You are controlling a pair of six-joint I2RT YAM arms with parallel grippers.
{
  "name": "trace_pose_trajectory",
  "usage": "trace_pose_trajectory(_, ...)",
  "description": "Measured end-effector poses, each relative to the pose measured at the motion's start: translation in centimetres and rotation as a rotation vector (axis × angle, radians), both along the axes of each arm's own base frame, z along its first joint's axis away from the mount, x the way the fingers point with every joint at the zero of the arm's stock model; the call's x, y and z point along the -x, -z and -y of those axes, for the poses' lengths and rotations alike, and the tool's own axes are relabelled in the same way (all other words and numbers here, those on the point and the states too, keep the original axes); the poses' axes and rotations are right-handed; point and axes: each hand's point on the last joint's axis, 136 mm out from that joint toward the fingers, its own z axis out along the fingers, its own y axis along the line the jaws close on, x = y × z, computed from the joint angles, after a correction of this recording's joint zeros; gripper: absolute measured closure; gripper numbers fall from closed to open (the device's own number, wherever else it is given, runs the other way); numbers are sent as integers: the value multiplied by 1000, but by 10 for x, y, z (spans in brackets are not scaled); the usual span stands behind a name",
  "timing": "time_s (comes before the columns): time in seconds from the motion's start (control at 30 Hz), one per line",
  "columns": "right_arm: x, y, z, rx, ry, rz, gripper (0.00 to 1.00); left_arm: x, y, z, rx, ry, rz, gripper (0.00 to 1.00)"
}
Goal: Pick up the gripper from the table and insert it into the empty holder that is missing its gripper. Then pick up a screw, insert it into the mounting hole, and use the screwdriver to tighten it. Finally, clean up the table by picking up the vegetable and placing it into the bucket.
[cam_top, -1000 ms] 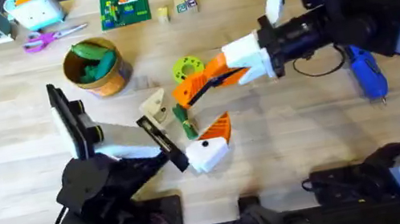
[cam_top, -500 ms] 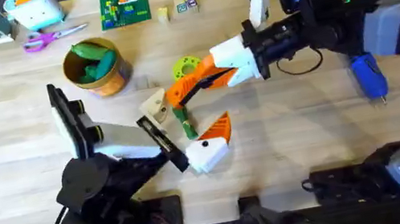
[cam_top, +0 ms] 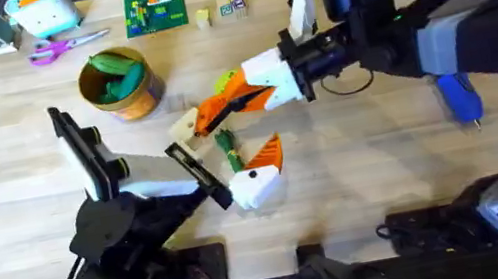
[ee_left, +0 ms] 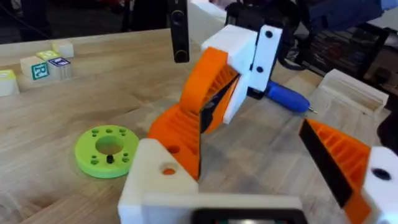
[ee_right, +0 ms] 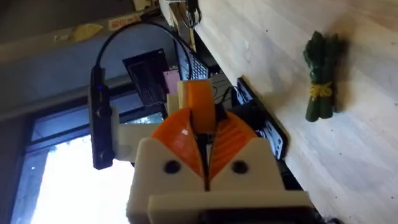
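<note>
Clenched on the gripper [ee_right: 199, 99]: both orange fingers [ee_right: 233, 140] of the right gripper [ee_right: 202, 127], pressed against the small orange wedge from each side. Seen from the left wrist, wedge [ee_left: 177, 130] lowered onto the white holder [ee_left: 155, 180], touching it; perhaps already in the slot, hard to tell. Spread wide: left gripper [cam_top: 227, 158], with only one orange finger [ee_left: 339, 162] fitted, well apart from the bare holder. Lying flat on the table between those two mounts: the vegetable [cam_top: 228, 150]. Just behind the right gripper [cam_top: 224, 108], a lime-green disc [ee_left: 107, 149]. Farther out, the bucket [cam_top: 136, 102] at the left with green toys inside, the screwdriver [cam_top: 458, 94] at the right.
</note>
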Motion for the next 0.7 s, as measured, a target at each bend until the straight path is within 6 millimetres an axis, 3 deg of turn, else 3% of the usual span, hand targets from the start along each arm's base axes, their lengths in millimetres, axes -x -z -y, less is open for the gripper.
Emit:
trace_pose_trajectory(0.27,5,0,-32,37,51,6,993,-8,1,-7,-10,-56,8,9)
trace_pose_trajectory(0.6,2,4,-38,62,93,7,993,-12,3,-11,-16,-90,1,9)
trace_pose_trajectory(0.7,3,3,-38,60,90,13,931,-13,3,-11,-16,-94,1,9)
